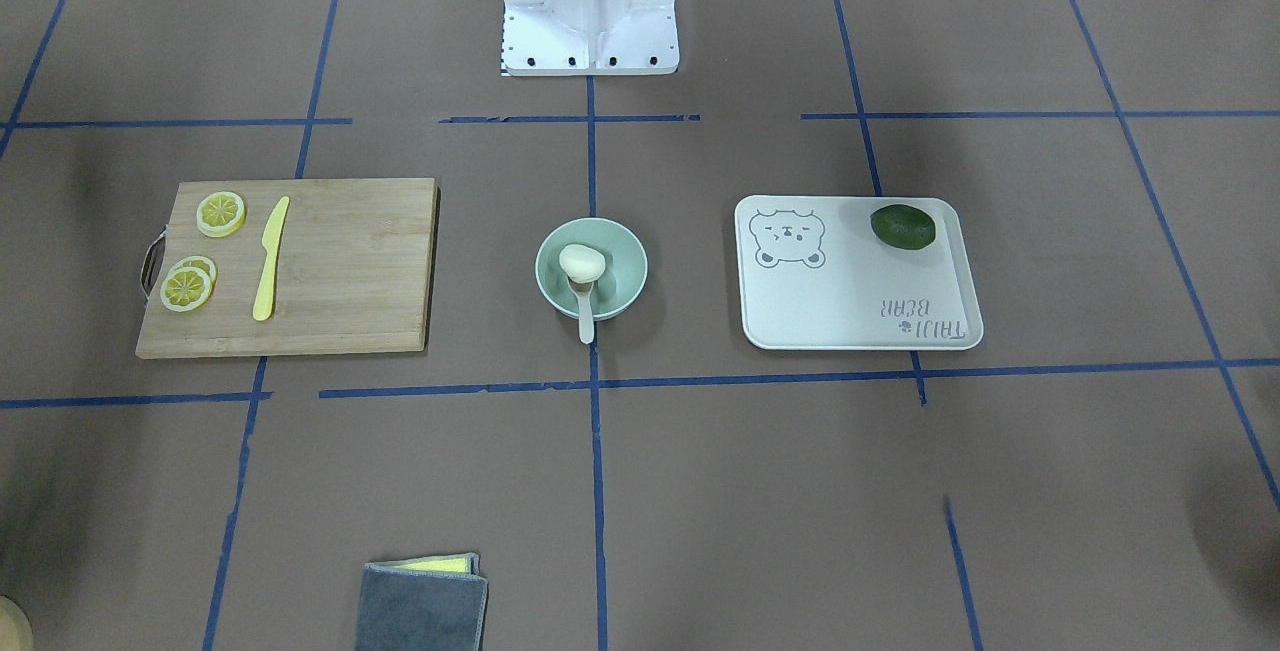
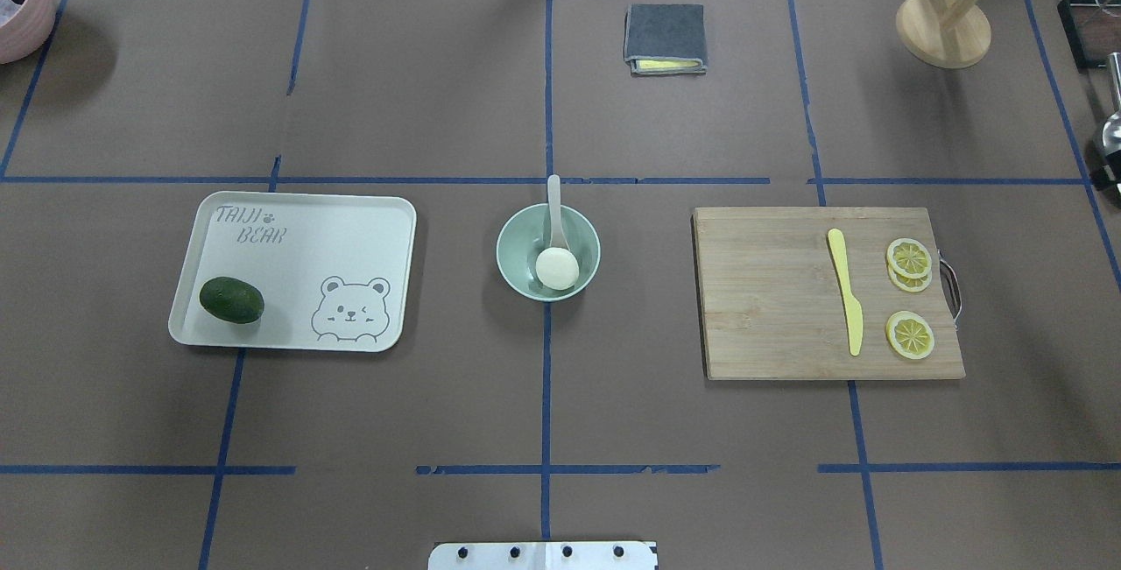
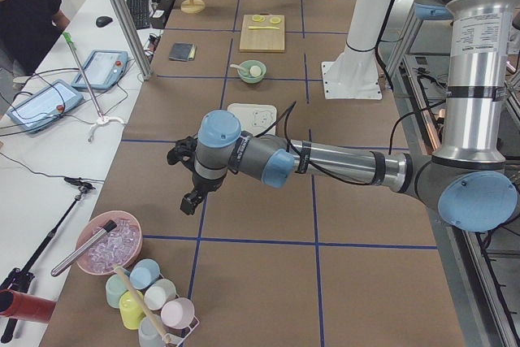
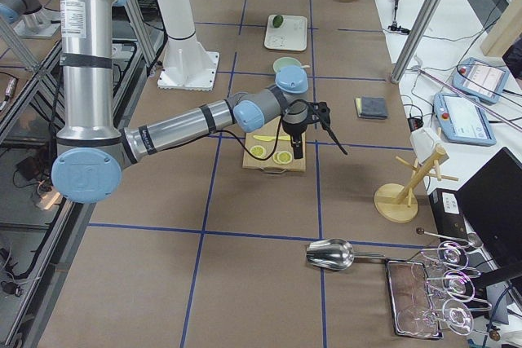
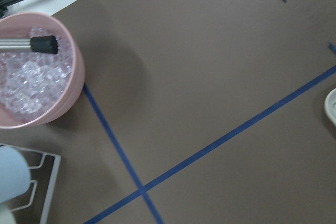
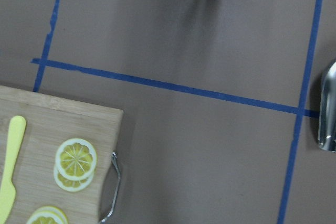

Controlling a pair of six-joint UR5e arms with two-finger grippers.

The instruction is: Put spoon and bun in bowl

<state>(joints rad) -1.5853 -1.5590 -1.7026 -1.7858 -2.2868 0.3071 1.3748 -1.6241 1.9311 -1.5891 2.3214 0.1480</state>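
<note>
The bun point(image 2: 557, 269) sits inside the bowl point(image 2: 517, 246) at the middle of the desk point(image 2: 394, 395). The spoon point(image 2: 553, 202) lies with its scoop under the bun and its handle leaning over the rim on the side away from the robot. Both end effectors are well apart from the bowl: the left end effector point(image 3: 188, 203) hangs over the desk's left end near a pink tub point(image 5: 63, 93) of clear pieces, and the right end effector point(image 4: 298, 151) hangs over the outer edge of the cutting board point(image 2: 771, 307). The bun is round, white and matte. The spoon is pale plastic with a thick handle, and the bowl is smooth mint green. The board is grained wood and carries a yellow knife point(image 2: 848, 294) and lemon slices point(image 2: 909, 256). Neither end effector touches anything. Only the side views show them, but both are released.
</note>
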